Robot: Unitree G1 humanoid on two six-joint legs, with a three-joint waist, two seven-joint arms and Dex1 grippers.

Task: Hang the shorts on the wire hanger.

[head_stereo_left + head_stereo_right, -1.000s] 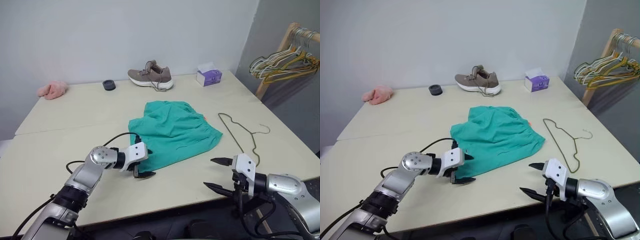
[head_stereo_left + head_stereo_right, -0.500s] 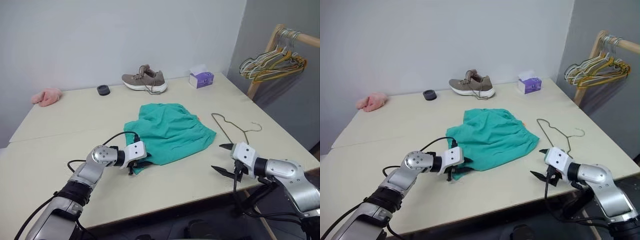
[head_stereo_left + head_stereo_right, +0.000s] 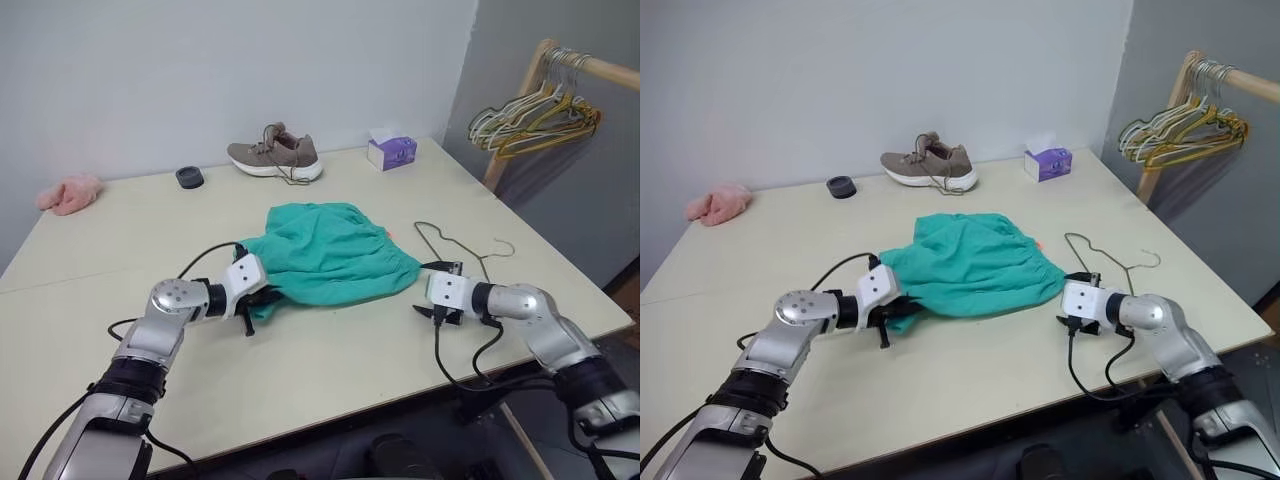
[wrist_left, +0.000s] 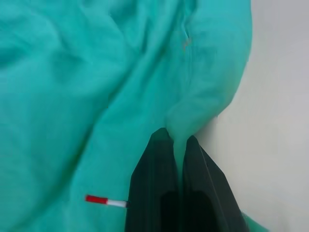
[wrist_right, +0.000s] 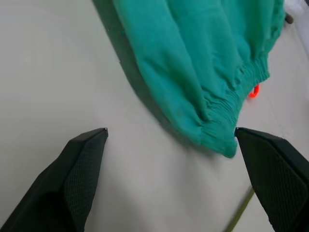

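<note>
Left wrist view: left gripper [image 4: 177,145] pinched tight on edge of shorts [image 3: 330,262] | right gripper [image 5: 170,133] wide apart beside waistband | wire hanger [image 3: 462,262] flat on table [image 3: 330,370] | risk: small pinch, could slip when lifted

Shorts [image 3: 970,265] lie bunched mid-table [image 3: 940,370]. Left gripper [image 3: 890,318] is at their near-left edge, fingers pinched on the fabric. Right gripper [image 3: 1072,300] sits just right of the shorts by the waistband corner, jaws apart. Wire hanger [image 3: 1110,265] lies flat right of the shorts, beyond that gripper. Behind the shorts: shoe [image 3: 930,163], tissue box [image 3: 1047,163], black puck [image 3: 842,186], pink cloth [image 3: 715,203] far left.
</note>
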